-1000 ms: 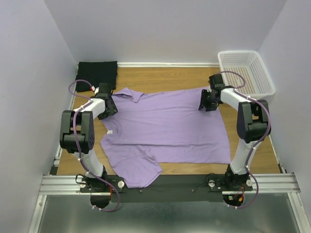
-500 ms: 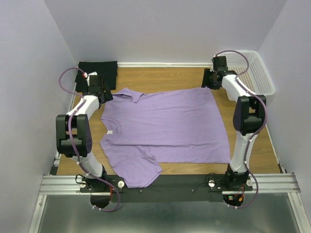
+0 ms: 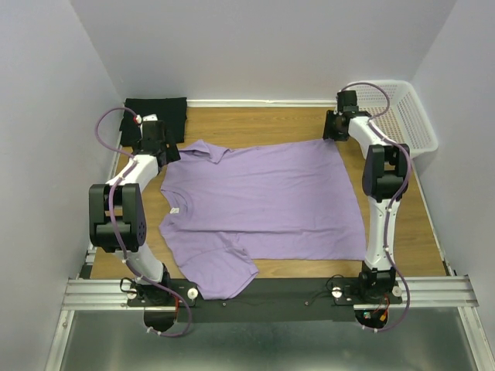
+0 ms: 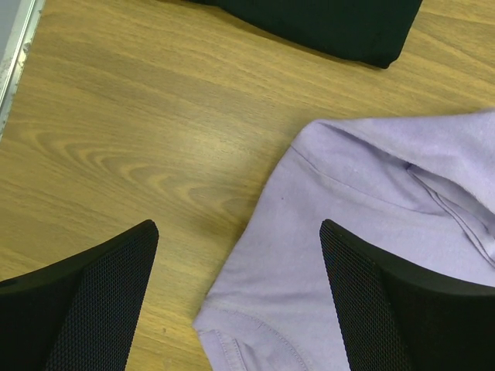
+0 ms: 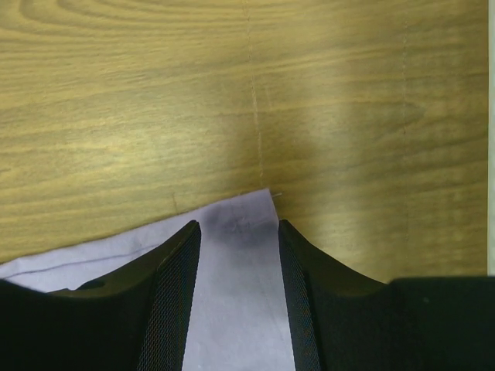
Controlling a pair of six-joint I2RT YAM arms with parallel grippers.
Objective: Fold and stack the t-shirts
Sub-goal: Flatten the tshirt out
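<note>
— Wood table [image 3: 255, 120]: what's on it?
— Your lavender shirt [image 3: 263, 201] lies spread flat across most of it, with no fold made yet. One sleeve is rumpled at the near left.
— And the black shirt [image 3: 156, 116]?
— It sits in the far left corner as a compact square, so you can probably count that one as folded. That leaves the lavender one to fold, then the stacking.
— The grippers?
— Your left gripper [image 4: 238, 232] gapes wide over the far left shoulder and holds nothing. Your right gripper [image 5: 236, 229] is parted more narrowly and straddles the far right hem corner without pinching it.
</note>
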